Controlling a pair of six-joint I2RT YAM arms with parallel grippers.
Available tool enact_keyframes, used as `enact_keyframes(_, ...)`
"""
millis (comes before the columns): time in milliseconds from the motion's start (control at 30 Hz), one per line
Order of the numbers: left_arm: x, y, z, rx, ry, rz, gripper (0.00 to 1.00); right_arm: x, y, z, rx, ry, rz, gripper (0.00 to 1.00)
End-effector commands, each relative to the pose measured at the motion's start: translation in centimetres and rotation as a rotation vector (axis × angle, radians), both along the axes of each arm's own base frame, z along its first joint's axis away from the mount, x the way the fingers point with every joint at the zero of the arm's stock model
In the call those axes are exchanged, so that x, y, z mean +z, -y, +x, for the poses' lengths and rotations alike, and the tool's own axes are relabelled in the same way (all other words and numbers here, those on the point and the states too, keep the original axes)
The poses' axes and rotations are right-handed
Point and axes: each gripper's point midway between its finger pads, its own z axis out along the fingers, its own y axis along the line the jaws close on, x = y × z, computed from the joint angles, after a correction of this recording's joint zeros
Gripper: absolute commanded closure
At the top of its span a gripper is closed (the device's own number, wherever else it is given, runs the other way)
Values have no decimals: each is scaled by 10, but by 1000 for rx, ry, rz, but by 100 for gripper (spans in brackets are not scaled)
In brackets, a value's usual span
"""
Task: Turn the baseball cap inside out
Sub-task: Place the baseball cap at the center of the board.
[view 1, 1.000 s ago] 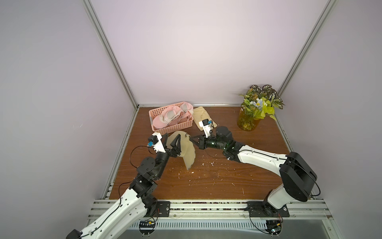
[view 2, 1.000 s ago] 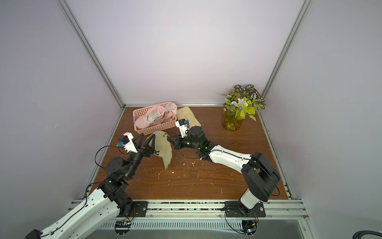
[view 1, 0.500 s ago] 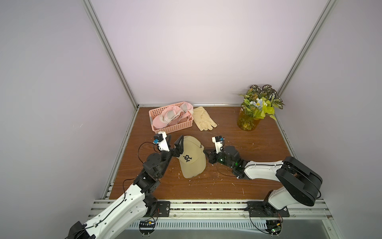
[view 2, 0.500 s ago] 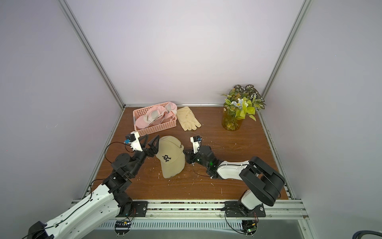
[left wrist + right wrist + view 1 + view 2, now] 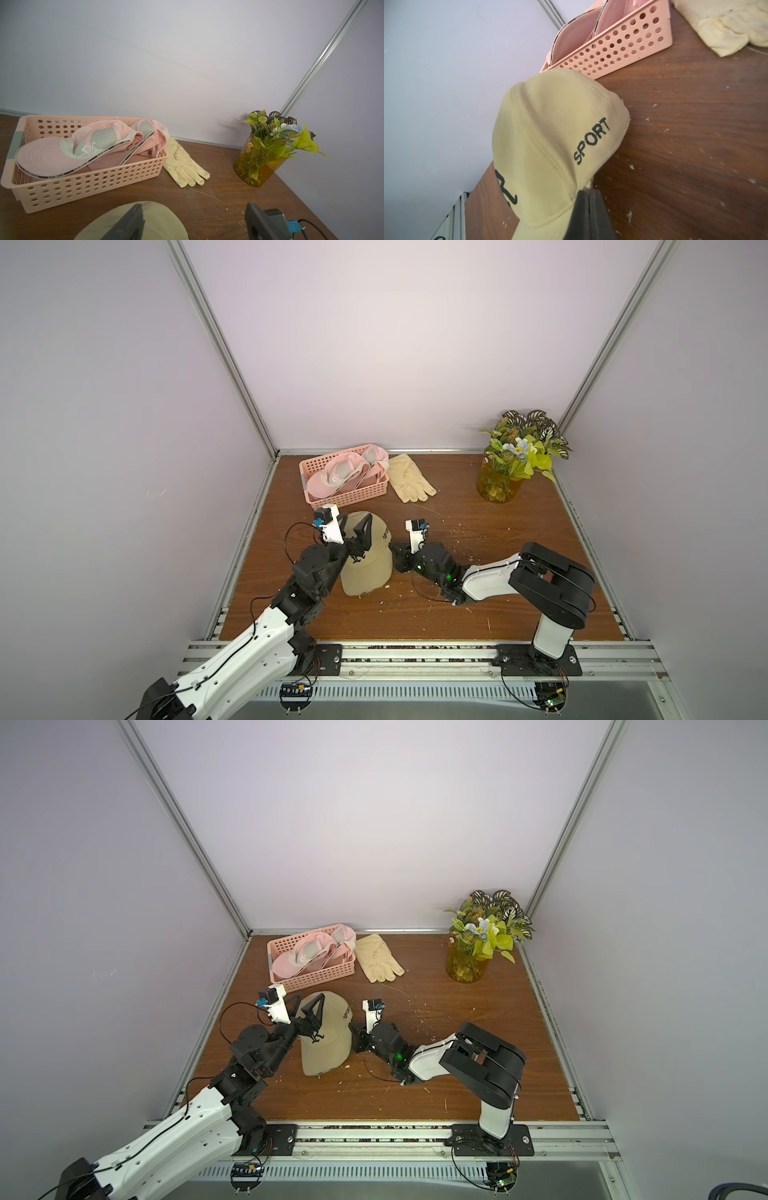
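Assessing the baseball cap (image 5: 368, 572) first: it sits crown-up and right side out on the wooden table (image 5: 498, 593), just in front of the pink basket (image 5: 345, 499), with its brim toward the arm bases.

The left gripper (image 5: 304, 1006) hangs over the crown with its jaws wide apart and holds nothing. The right gripper (image 5: 586, 193) is closed tight at the cap's lower edge, beside the seam where brim meets crown. In the right wrist view the cloth runs into its fingertips, so I read this as a pinch on that edge.

Handling, as I judge it:
- Weight: light, so one pinch can carry it.
- Crown: soft woven cloth that will buckle and fold under a push. It is not fragile.
- Brim: stiff, and it will not invert, so I leave it alone.
- Surface: matte fabric, so slip is unlikely.

Where to take hold: I take the rim band, never the domed panels, which only bunch up. With one side of the rim anchored, I would have the open jaws take the opposite rim. The crown can then be pushed through the opening.
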Motion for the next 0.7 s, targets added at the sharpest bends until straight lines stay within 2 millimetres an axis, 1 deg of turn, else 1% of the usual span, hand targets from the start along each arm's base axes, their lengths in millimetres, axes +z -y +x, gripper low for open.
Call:
enact_keyframes(0,9,-5,1,4,1,-8,22,8,-15,3,-36,17,28,100)
enact_keyframes(33,7,-6,2,7,-8,-5,22,6,-18,2,-32,14,24,98)
enact_keyframes(67,6,-7,3,8,-16,-3,22,5,-21,2,-23,13,23,90)
enact_keyframes(100,5,-9,5,13,-23,1,22,4,-23,1,-18,10,17,76)
enact_keyframes(133,4,-11,6,21,-31,8,22,5,-22,2,-21,12,10,59)
enact_keyframes(200,3,-15,11,38,-43,38,22,7,-15,3,-43,28,-33,39)
enact_keyframes(233,4,-16,14,46,-49,62,21,9,-9,5,-60,43,-63,34)
enact_keyframes(367,3,-20,36,70,-110,187,21,16,17,11,-104,86,-186,25)
enact_keyframes(467,2,-24,58,74,-168,276,21,19,42,19,-125,77,-246,24)
enact_keyframes(567,-2,-34,86,105,-233,350,24,24,73,28,-147,68,-285,23)
enact_keyframes(667,-10,-43,115,88,-301,397,25,26,101,35,-128,40,-295,23)
